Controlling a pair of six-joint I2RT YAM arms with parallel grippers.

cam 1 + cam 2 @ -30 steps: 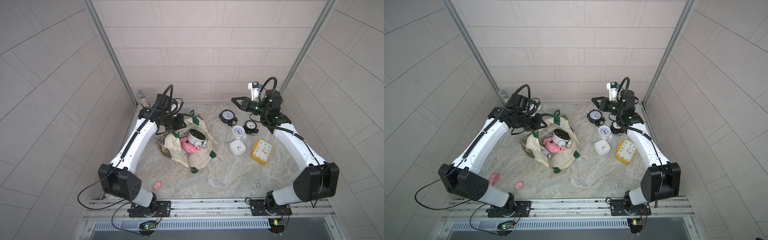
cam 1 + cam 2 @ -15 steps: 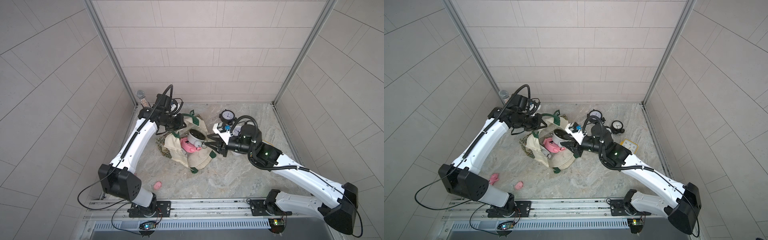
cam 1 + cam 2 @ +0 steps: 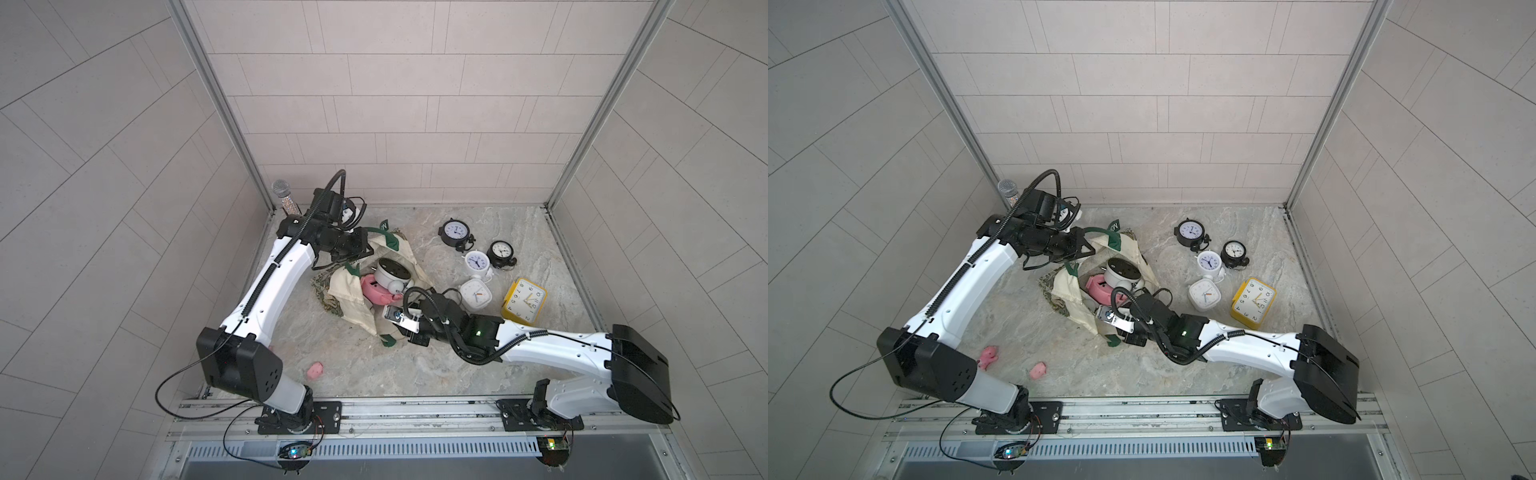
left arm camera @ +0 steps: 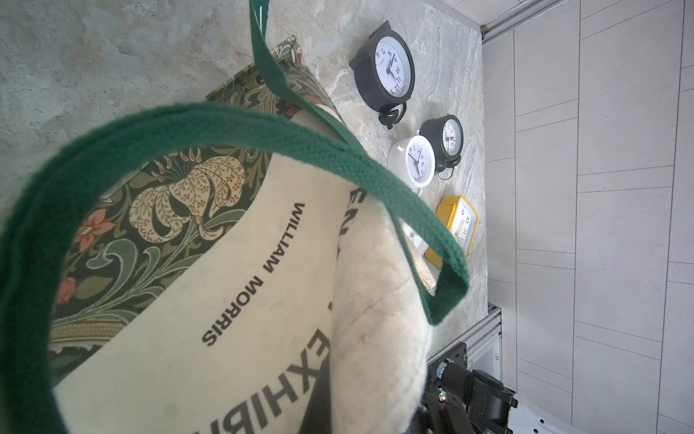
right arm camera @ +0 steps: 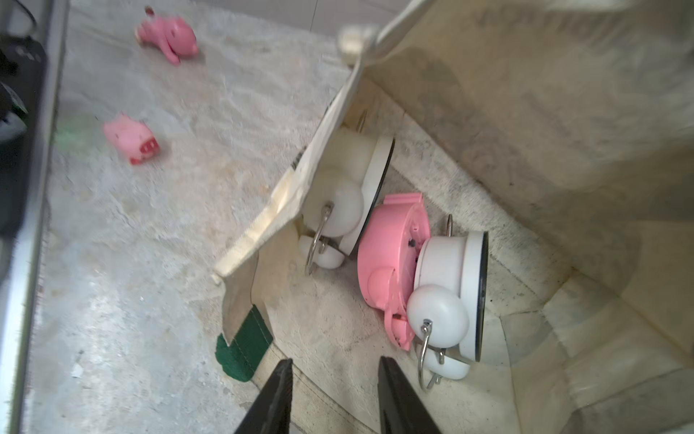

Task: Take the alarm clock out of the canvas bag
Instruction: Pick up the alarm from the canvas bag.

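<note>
Risk: pink alarm clock (image 5: 390, 255) lies inside the canvas bag (image 3: 353, 299), pressed against a white twin-bell clock (image 5: 450, 270). Closing here may snag canvas or a wire loop instead. Bag mouth likely sags if left hand (image 3: 365, 248), clenched on the green handle (image 3: 388, 240), slips. Right hand (image 5: 334, 362) released, empty, at the mouth. In a top view, pink clock near, at its 11 o'clock. Bag toward 9 o'clock on the desk (image 3: 415, 365).

tabletop (image 3: 374, 365); canvas bag (image 3: 349, 291); eight clocks (image 3: 524, 305); pink pigs (image 3: 1038, 370)
</note>
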